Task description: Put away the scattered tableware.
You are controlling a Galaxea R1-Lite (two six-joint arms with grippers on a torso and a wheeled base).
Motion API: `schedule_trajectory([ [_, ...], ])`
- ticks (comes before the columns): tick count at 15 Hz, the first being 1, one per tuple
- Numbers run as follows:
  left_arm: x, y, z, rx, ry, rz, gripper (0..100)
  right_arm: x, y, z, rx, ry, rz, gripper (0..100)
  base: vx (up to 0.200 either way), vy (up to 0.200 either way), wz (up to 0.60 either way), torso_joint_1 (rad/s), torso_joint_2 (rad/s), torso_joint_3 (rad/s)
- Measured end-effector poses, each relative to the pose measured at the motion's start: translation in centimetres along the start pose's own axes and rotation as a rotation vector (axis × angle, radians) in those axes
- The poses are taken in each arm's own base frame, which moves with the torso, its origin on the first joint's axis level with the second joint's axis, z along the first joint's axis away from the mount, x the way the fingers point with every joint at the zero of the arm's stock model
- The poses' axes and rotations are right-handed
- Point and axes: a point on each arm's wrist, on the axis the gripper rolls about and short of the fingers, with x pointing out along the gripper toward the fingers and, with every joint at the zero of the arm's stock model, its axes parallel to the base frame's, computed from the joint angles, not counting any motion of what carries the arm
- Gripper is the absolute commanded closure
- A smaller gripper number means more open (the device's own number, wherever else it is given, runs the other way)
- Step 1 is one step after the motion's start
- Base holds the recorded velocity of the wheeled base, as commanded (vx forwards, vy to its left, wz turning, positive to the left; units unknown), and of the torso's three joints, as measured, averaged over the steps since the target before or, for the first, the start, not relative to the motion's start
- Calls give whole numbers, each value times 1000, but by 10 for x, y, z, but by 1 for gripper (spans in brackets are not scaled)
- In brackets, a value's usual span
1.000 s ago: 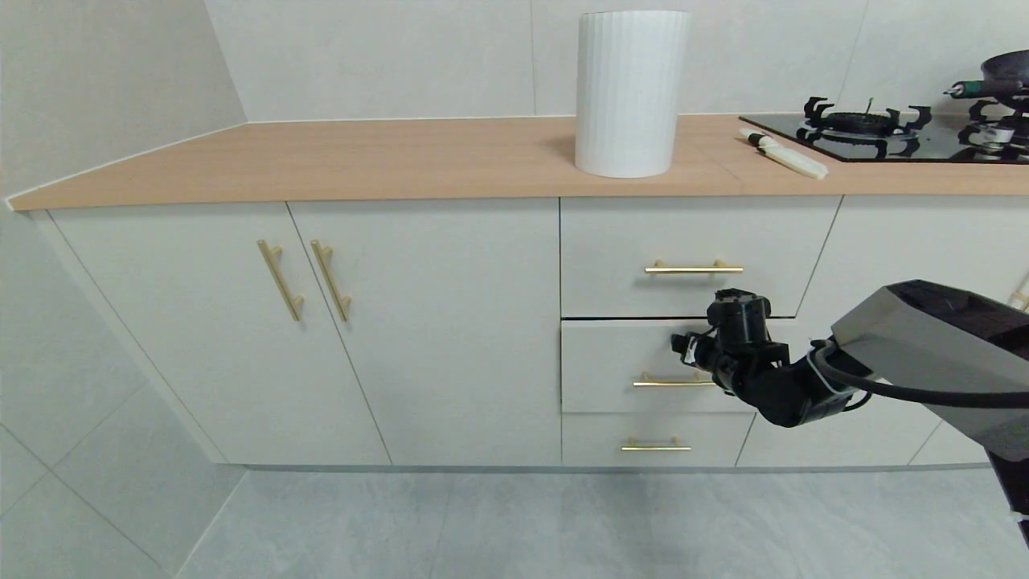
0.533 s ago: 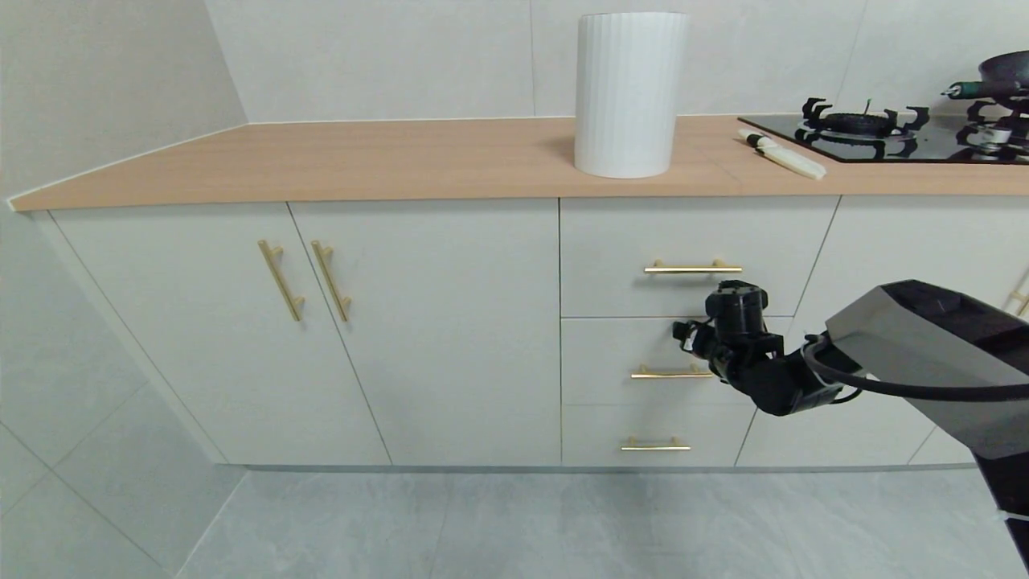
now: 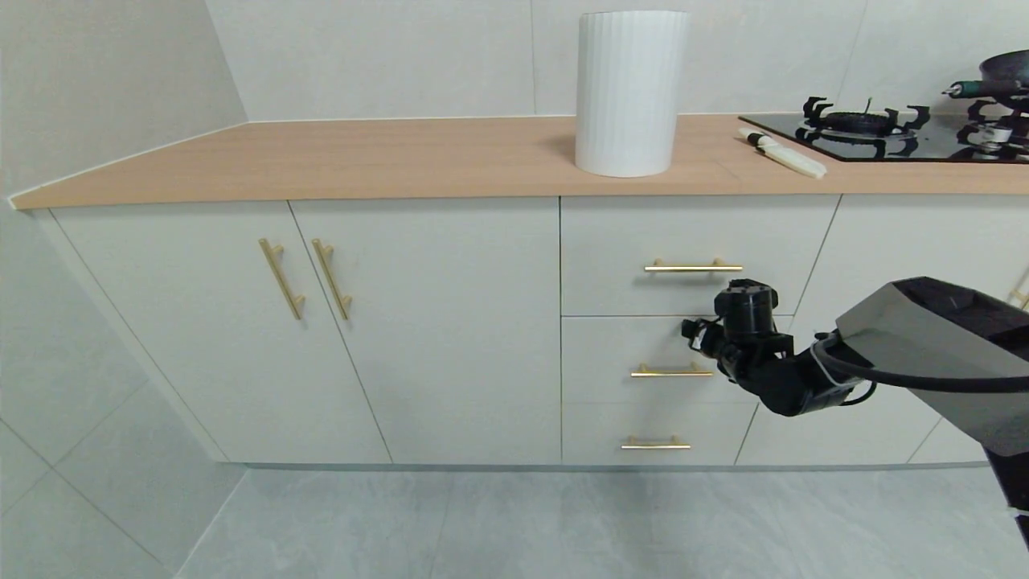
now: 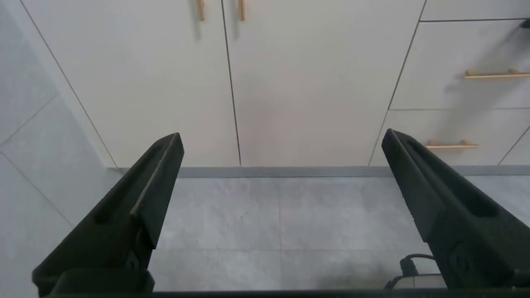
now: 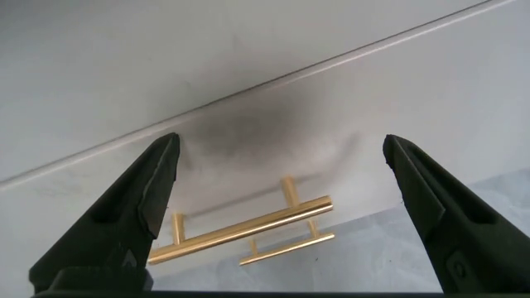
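Utensil [image 3: 781, 153], pale with a dark end, lies flat on the wooden countertop [image 3: 362, 161], just beside the near left corner of the gas hob [image 3: 884, 133]. We cannot tell what kind of tableware it is, possibly a knife. A tall white ribbed container [image 3: 629, 92] stands upright on the counter, near the utensil on the side away from the hob. A dark pan [image 3: 1005, 68] on the hob is cut off at the frame edge.

Below the counter we see a stack of three closed drawers. The top handle [image 3: 693, 266], middle handle [image 3: 671, 371] and bottom handle [image 3: 655, 445] are all brass bars. Two cabinet doors with slanted-looking brass handles [image 3: 305, 279] sit to the left of the stack.

The right claw [image 3: 698, 336] hangs in front of the middle drawer [image 3: 619, 354], just above the right end of its handle. In the right wrist view its fingers [image 5: 149, 207] are spread wide with nothing between them, and the brass bar sits low between them. Whether the tips touch the drawer front is hard to judge; they look apart from it.

The left claw [image 4: 281, 141] is also spread wide and holds nothing. It points about level, toward the cabinet doors.
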Motion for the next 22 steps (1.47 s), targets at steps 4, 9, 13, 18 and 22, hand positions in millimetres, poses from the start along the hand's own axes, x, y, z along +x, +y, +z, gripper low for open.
schedule_trajectory([
  [4, 0, 0, 0, 0, 0, 0, 0, -49, -2, 24, -30, 9, 22, 0, 0, 0, 0, 0, 0, 0],
  [9, 0, 0, 0, -1, 0, 1, 0, -166, -30, 94, -24, -123, 57, 0, 0, 0, 0, 0, 0, 0],
  [13, 0, 0, 0, 0, 0, 0, 0, -271, -78, 118, -65, -264, 59, 0, 0, 0, 0, 0, 0, 0],
  [18, 0, 0, 0, 0, 0, 0, 0, -381, -147, 104, -124, -354, -70, 0, 0, 0, 0, 0, 0, 0],
  [22, 0, 0, 0, 0, 0, -1, 0, -447, -181, 64, -166, -362, -126, 0, 0, 0, 0, 0, 0, 0],
])
